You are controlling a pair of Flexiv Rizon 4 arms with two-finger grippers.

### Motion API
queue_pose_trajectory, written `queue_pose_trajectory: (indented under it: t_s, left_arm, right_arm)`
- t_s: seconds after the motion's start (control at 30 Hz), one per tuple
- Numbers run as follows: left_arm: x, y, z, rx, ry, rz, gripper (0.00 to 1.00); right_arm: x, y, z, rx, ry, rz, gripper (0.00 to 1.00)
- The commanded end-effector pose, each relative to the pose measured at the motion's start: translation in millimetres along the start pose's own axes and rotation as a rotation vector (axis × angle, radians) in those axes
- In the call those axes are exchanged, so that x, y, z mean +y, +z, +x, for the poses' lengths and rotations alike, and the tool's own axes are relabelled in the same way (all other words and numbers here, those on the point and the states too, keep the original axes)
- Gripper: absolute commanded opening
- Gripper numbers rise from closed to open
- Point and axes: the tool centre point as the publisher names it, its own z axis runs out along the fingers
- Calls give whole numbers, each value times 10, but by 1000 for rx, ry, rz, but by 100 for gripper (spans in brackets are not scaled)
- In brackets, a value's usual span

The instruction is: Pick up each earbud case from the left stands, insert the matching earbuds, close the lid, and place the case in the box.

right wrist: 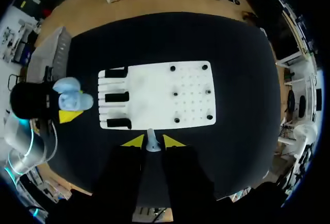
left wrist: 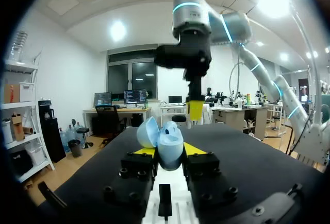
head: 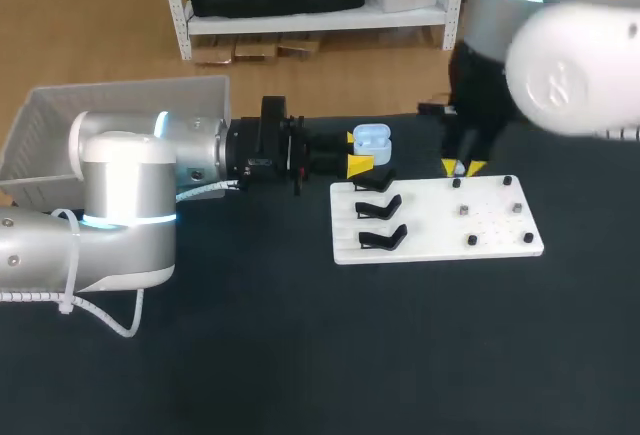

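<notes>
A light blue earbud case [head: 372, 138] with its lid open is held sideways above the table, just behind the white board [head: 440, 247]. My left gripper [head: 360, 153] is shut on it; in the left wrist view the case [left wrist: 166, 141] sits between the yellow tips of that gripper [left wrist: 170, 153]. My right gripper [head: 461, 168] hangs over the board's back edge, shut on a small pale earbud [right wrist: 151, 144] between its tips [right wrist: 152, 141]. In the left wrist view the right gripper [left wrist: 195, 109] is ahead of the case, pointing down.
Three empty black stands [head: 381, 210] line the board's left side. Several small pegs and pieces [head: 466, 212] dot its right half. A pale mesh box [head: 120, 115] stands at the table's back left, behind my left arm.
</notes>
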Motion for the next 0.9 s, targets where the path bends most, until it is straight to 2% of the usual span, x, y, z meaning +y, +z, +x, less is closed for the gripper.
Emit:
queue_pose_trajectory:
  t_s: [0.03, 0.2, 0.77, 0.9]
  left_arm:
    - [-24, 0, 5, -2, 4, -8, 0]
    - [-24, 0, 5, -2, 4, -8, 0]
    - [-24, 0, 5, -2, 4, -8, 0]
    - [-24, 0, 5, -2, 4, -8, 0]
  right_arm:
    - [223, -301, -49, 50, -155, 79, 0]
    - [390, -367, -41, 60, -242, 92, 0]
    - [390, -367, -41, 60, -242, 92, 0]
    - [563, -374, -94, 34, -364, 114, 0]
